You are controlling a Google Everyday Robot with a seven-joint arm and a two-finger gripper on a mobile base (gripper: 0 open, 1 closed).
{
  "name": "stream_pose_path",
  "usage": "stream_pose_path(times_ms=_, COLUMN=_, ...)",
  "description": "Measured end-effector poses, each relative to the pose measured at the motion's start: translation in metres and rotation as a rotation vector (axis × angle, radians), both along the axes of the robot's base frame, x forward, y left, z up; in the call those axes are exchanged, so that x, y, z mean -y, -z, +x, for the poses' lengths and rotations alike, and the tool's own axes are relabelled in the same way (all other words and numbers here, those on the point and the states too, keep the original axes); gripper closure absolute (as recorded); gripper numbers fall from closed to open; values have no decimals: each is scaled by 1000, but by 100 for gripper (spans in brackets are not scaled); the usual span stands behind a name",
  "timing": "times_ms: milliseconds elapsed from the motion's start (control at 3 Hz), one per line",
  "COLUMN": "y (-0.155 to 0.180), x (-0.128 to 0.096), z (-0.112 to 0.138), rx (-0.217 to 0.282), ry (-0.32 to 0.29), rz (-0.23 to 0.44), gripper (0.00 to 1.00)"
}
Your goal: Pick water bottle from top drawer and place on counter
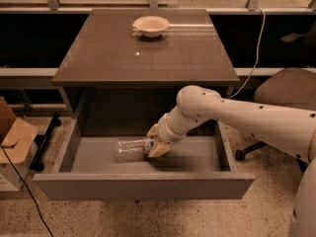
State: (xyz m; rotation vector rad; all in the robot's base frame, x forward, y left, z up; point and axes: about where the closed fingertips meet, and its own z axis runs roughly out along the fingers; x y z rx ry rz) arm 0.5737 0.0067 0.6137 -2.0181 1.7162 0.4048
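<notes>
**Inspector:** Item one, the water bottle. Location?

**Assessor:** Inside the top drawer, lying on its side on the drawer floor, with its long axis running left to right. It sits left of centre. The body is clear and ribbed, and its right end is covered.

**Inspector:** Covered by what?

**Assessor:** The gripper. It is down in the drawer at the bottle's right end, pointing left and overlapping that end in view.

**Inspector:** Condition of the hold?

**Assessor:** Cannot tell. From this angle it is not evident whether the gripper is clamped on the bottle or merely set against it. The bottle rests on the drawer floor.

**Inspector:** The arm?

**Assessor:** The white arm enters from the right and crosses above the drawer's right wall. It bends down at a rounded joint just below the counter's near edge.

**Inspector:** Drawer and counter?

**Assessor:** The drawer is pulled out toward the near side, beneath the counter. The counter is dark, glossy and level. One pale bowl stands near its far edge, well apart from the bottle.

**Inspector:** Surroundings?

**Assessor:** An office chair stands right of the cabinet, beyond the arm. A cardboard box sits on the speckled floor at left. A pale cable hangs down at the far right.
</notes>
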Motion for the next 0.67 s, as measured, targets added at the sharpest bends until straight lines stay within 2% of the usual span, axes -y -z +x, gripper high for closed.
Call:
stream_pose_path(times_ms=333, y=-24, x=9, z=-13, rx=19, ry=-30, rz=21, gripper=89)
stream_pose_path(times_ms=667, y=-70, x=26, z=-31, rx=47, ry=-91, rz=83, gripper=100)
